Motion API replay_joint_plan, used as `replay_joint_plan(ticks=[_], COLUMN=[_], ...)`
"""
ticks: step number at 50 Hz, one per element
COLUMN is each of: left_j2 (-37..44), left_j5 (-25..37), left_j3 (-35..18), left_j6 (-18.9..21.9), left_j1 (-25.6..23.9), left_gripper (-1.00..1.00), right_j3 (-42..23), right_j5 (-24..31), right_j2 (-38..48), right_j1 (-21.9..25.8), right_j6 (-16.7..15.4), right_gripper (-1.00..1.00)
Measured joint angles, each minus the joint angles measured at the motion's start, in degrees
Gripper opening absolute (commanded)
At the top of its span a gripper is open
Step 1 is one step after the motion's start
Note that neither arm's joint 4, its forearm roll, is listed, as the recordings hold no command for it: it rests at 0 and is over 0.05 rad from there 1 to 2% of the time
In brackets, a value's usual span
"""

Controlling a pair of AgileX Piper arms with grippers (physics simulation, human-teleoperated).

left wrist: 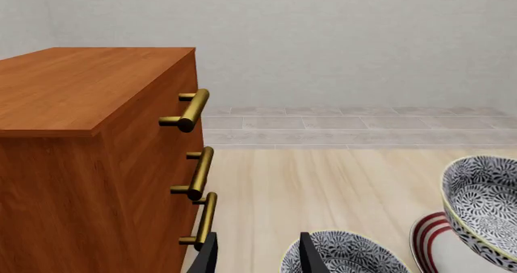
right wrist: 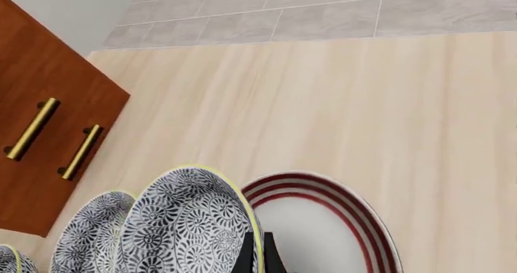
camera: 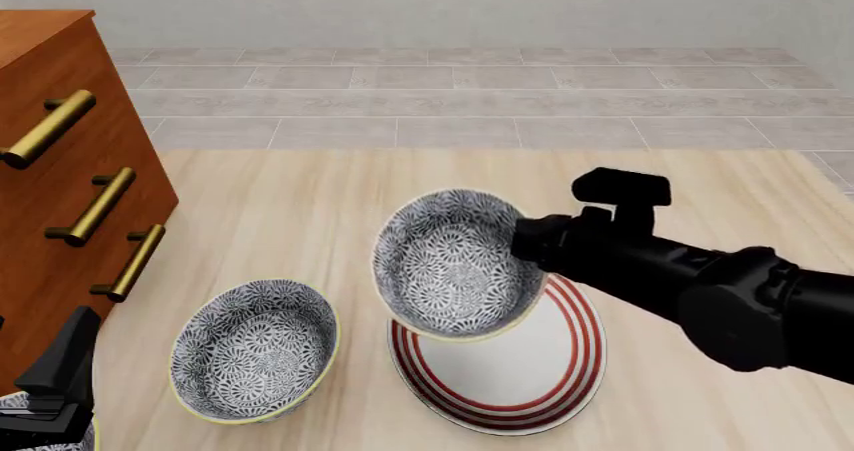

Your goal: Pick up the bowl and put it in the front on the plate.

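Observation:
The blue-and-white floral bowl (camera: 447, 266) hangs tilted in the air, its opening turned toward the camera, over the far-left part of the plate (camera: 527, 381). My right gripper (camera: 530, 241) is shut on the bowl's right rim; in the right wrist view the fingers (right wrist: 246, 258) pinch the yellowish rim of the bowl (right wrist: 190, 224) just beside the plate (right wrist: 323, 224). The plate is white with red rings and lies flat on the table. My left gripper (camera: 60, 371) stands open and holds nothing at the near left, by the cabinet. In the left wrist view the bowl (left wrist: 485, 200) shows above the plate (left wrist: 432, 243).
A second floral bowl (camera: 254, 349) sits upright on the table left of the plate. A wooden cabinet (camera: 54, 171) with brass handles stands along the left side. Part of another patterned dish (camera: 34, 431) shows at the bottom-left corner, under the left gripper.

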Motion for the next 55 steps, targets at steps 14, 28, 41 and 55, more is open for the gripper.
replay_joint_plan(ticks=[14, 28, 41, 55], left_j2=[0.0, 0.0, 0.0, 0.0], left_j5=[0.0, 0.0, 0.0, 0.0], left_j3=[0.0, 0.0, 0.0, 0.0], left_j6=[0.0, 0.0, 0.0, 0.0], left_j1=[0.0, 0.0, 0.0, 0.0], left_gripper=[1.0, 1.0, 1.0, 1.0], right_j3=[2.9, 6.3, 8.3, 10.5], right_j5=[-2.1, -5.6, -7.8, -9.8], right_j2=[-0.5, 0.5, 1.2, 1.8], right_j1=[-0.9, -2.3, -3.3, -3.5], right_j6=[1.0, 1.4, 1.7, 2.9], right_gripper=[-1.0, -1.0, -1.0, -1.0])
